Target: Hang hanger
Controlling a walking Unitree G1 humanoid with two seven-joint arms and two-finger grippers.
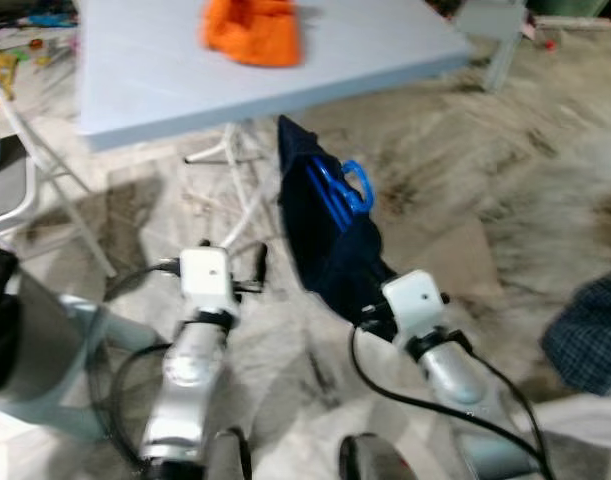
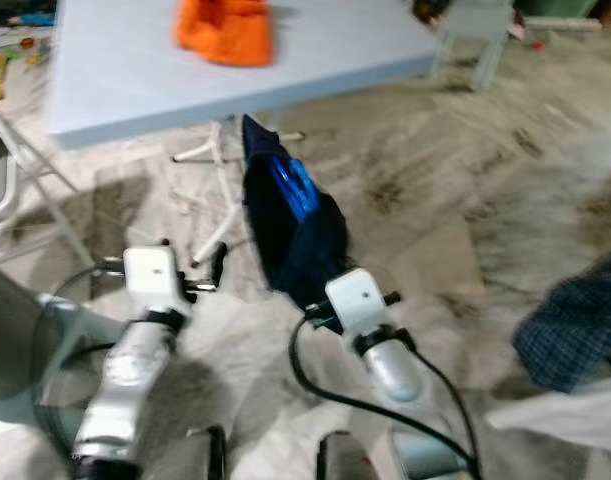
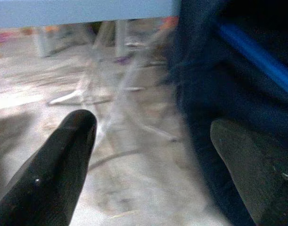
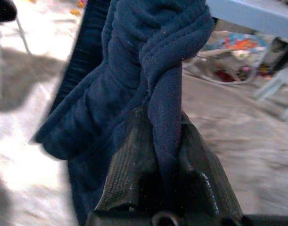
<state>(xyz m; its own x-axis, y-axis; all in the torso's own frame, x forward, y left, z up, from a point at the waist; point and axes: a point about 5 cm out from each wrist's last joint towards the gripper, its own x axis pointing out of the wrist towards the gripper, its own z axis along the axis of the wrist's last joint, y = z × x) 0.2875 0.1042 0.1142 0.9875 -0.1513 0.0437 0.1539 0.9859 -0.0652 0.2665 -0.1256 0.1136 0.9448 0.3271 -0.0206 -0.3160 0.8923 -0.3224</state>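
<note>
A dark navy garment hangs bunched in front of me, with a blue hanger poking out near its top. My right gripper is shut on a twisted fold of the navy cloth, holding it up above the floor. The fabric is squeezed between the two black fingers. My left gripper is open and empty, just left of the garment, with the blue hanger bar visible beside it. In the left eye view the left gripper is level with the garment's lower half.
A pale blue folding table stands just ahead, an orange cloth lying on it and its white legs behind the garment. A chair frame is at the left. Plaid fabric shows at the right edge.
</note>
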